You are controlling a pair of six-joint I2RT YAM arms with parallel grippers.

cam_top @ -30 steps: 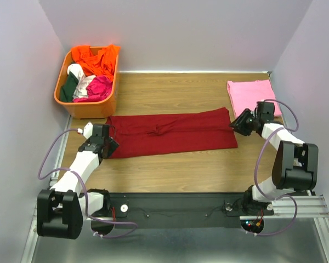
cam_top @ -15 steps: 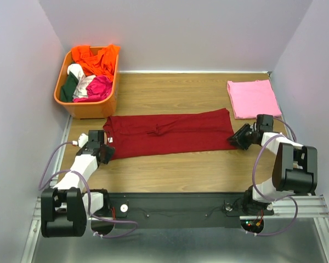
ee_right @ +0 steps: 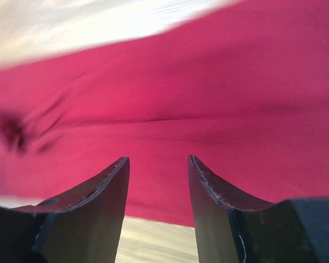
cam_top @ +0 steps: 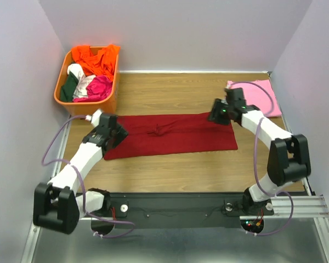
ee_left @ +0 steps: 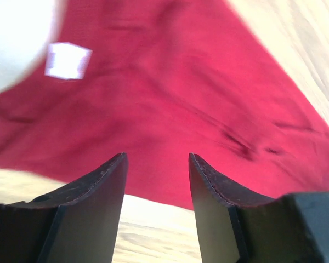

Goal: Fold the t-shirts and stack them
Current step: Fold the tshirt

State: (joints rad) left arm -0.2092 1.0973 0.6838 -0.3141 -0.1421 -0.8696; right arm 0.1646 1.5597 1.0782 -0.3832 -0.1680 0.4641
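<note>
The dark red t-shirt [cam_top: 172, 136] lies as a long folded band across the middle of the table, with a small bunched crease near its centre. My left gripper [cam_top: 114, 133] hovers over its left end, open and empty. In the left wrist view the open gripper [ee_left: 156, 164] hangs above the red t-shirt [ee_left: 170, 93], whose white neck label [ee_left: 68, 60] shows. My right gripper [cam_top: 217, 115] is over the shirt's far right corner; it [ee_right: 156, 164] is open above the red t-shirt [ee_right: 170, 98] with nothing between the fingers. The pink t-shirt [cam_top: 261, 93] lies folded at the back right, partly behind the right arm.
An orange basket [cam_top: 86, 107] with several bunched garments stands at the back left, close to the red shirt's left end. Walls close the table on three sides. Bare wood shows in front of the red shirt [cam_top: 175, 172] and behind it [cam_top: 170, 93].
Both grippers left the shirt's near corners and moved inward and toward the far side, over the cloth. Their jaws have widened. The red shirt lies much as before.
</note>
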